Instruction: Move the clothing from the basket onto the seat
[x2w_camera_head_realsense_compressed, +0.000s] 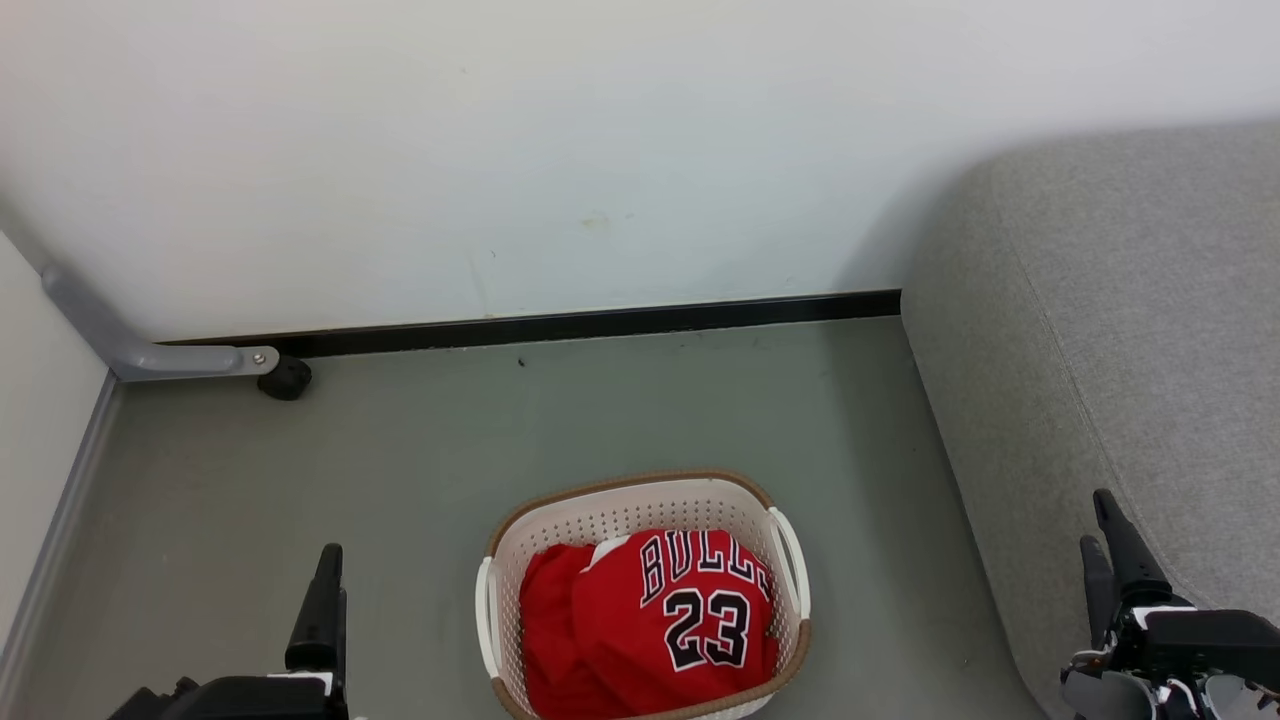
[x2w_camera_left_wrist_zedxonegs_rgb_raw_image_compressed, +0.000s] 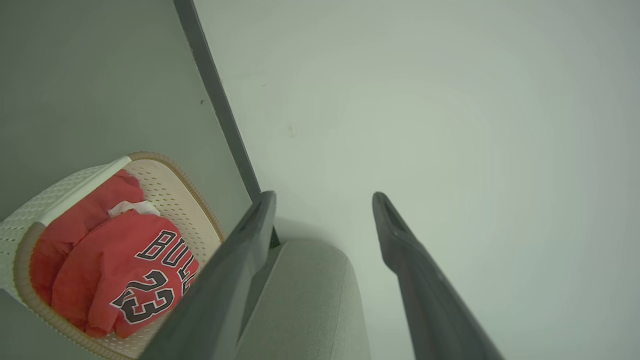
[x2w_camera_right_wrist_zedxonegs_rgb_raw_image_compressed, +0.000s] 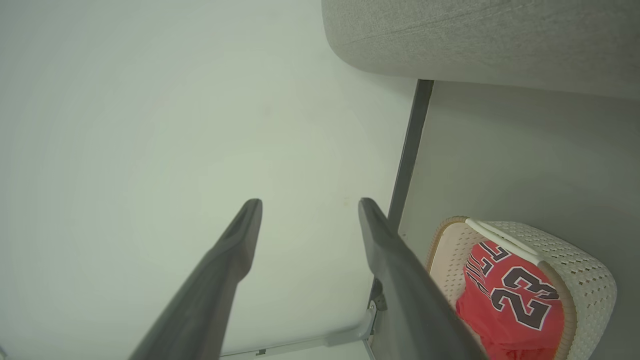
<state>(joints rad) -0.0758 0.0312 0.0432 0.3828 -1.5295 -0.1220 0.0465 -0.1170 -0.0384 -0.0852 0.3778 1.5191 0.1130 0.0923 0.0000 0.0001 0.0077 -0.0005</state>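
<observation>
We have moved nothing yet; the clothing (x2w_camera_head_realsense_compressed: 655, 625) lies in the basket (x2w_camera_head_realsense_compressed: 632, 484) on the floor (x2w_camera_head_realsense_compressed: 400, 450), near the seat (x2w_camera_head_realsense_compressed: 1100, 300); our left gripper (x2w_camera_left_wrist_zedxonegs_rgb_raw_image_compressed: 324, 197) and right gripper (x2w_camera_right_wrist_zedxonegs_rgb_raw_image_compressed: 309, 204) gape wide, holding nothing.

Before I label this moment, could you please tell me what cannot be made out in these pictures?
1. Head view: the basket has its near end cut off by the bottom edge.
2. Every view: the jersey and the red cloth beside it hide the basket's floor and the garment count.
3. Head view: the seat runs past the right edge; its extent is unknown.
</observation>
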